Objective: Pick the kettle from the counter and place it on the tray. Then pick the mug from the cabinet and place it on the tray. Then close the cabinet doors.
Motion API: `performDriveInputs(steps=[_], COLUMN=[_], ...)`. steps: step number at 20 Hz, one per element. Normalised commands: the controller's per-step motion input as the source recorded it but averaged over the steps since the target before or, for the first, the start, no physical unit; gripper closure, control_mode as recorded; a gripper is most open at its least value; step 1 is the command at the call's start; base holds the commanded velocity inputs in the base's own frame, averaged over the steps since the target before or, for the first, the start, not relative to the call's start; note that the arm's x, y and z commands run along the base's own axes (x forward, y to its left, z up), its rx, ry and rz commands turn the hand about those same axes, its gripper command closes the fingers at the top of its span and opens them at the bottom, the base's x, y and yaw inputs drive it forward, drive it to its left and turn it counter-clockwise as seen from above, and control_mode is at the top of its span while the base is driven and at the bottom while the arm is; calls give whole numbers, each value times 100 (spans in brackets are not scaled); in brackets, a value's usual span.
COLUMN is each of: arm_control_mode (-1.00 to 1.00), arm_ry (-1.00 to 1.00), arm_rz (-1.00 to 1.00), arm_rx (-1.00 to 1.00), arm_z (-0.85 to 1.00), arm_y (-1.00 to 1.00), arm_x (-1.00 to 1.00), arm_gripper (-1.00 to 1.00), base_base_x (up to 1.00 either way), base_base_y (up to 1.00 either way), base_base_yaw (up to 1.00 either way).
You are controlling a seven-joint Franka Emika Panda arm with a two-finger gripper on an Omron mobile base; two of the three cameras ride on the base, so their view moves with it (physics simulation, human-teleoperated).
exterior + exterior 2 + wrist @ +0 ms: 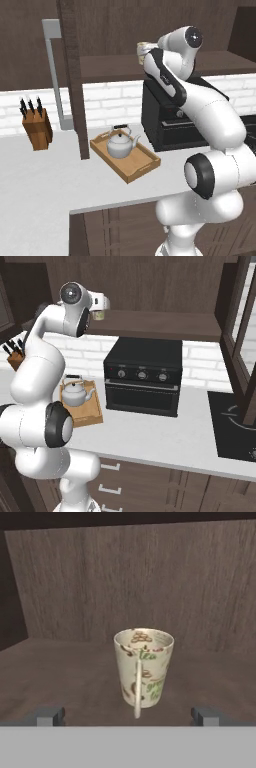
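Hand view: the gripper (128, 716) pointed into the cabinet (150, 572), its 2 dark fingertips (47, 716) spread wide at the lower left and lower right and holding nothing. The mug (143, 667), cream with brown and green printed markings, stood upright on the cabinet's plank shelf (60, 677), centred between the 2 tips but farther in, apart from both. Its thin handle faced the camera. The wood-grain back wall of the cabinet rose behind it.

Left base view: the white arm reached up to the shelf, and part of the mug (143, 50) showed just beside the wrist. Below, the kettle (120, 142), silver-grey with a dark arched handle, sat upright on the wooden tray (134, 170), which lay on the pale counter (40, 185) just beside the black oven (170, 130). A cabinet door (70, 75) stood open, seen edge-on, with its long grey bar handle (54, 75) to the left. A wooden knife block (37, 127) holding 3 black-handled knives stood against the white brick wall, well apart from the tray.

Right base view: the kettle (75, 393) rested on the tray (92, 416) to the left of the oven (144, 376), which showed 3 knobs. A glass-panelled cabinet door (240, 331) stood open at the right edge, above a dark cooktop (232, 426).
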Motion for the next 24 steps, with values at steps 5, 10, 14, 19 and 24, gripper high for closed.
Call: performDriveInputs(steps=[5, 10, 14, 19, 24], arm_control_mode=[-100, -100, -100, -100, -100], arm_ry=[0, 0, 0, 0, 0], arm_rz=[0, 0, 0, 0, 0], arm_rx=[0, 0, 0, 0, 0], arm_z=[-5, -4, -7, -10, -11], arm_y=[0, 0, 0, 0, 0], arm_x=[25, 28, 27, 23, 19], arm_gripper=[-100, -100, -100, -100, -100], base_base_x=[0, 0, 0, 0, 0], base_base_y=[0, 0, 0, 0, 0], base_base_yaw=[0, 0, 0, 0, 0])
